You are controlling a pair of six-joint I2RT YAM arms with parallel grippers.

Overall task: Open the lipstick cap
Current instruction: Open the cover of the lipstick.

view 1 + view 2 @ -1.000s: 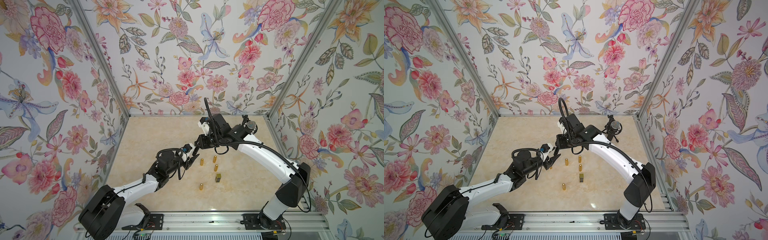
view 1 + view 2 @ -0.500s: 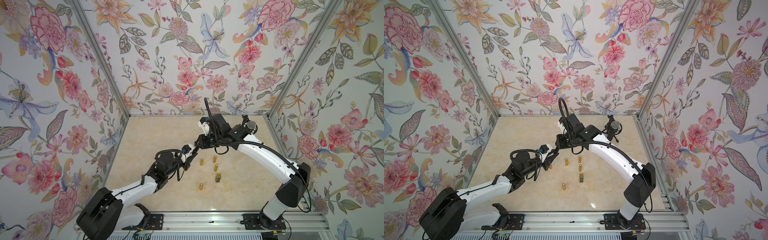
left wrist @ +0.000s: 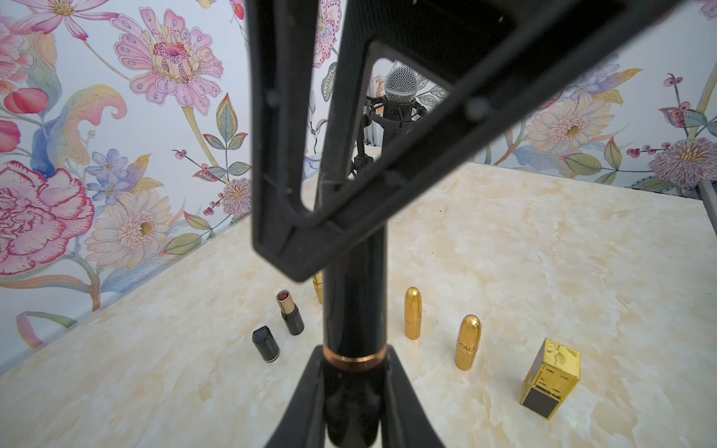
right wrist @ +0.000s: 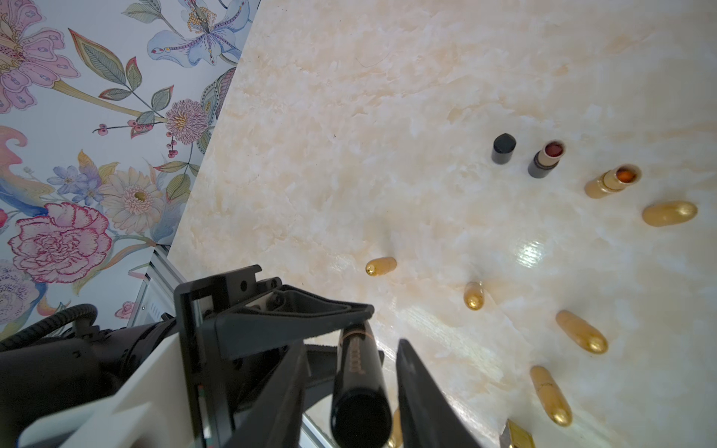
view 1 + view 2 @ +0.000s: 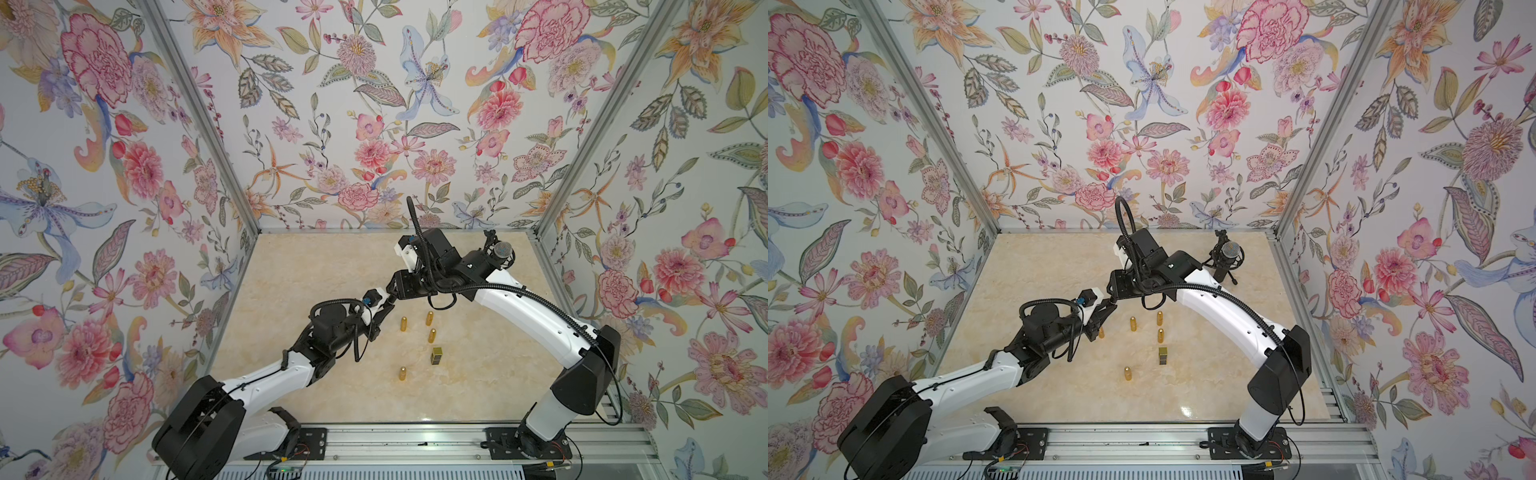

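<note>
A black lipstick (image 3: 355, 302) with a gold ring is held off the table between my two grippers. My left gripper (image 3: 355, 388) is shut on its short end just behind the ring. The long end beyond the ring, the cap (image 4: 361, 388), lies between the fingers (image 4: 423, 395) of my right gripper (image 4: 355, 372). That gripper is open, with a gap on each side of the tube. In both top views the two grippers meet tip to tip, left gripper (image 5: 380, 311) and right gripper (image 5: 392, 296), above the table's middle, and the lipstick is hidden there.
Several gold bullet-shaped lipsticks (image 5: 403, 323) stand on the marble table (image 5: 291, 270), with a gold and black box (image 5: 436, 355) near them. An uncapped black lipstick (image 3: 289, 312) stands beside its loose cap (image 3: 265, 343), with an uncapped gold one (image 4: 613, 180) close by. A microphone (image 5: 503, 251) stands back right.
My left gripper has closed on the lipstick and my right gripper's jaws have parted from it. Both arms have hardly moved.
</note>
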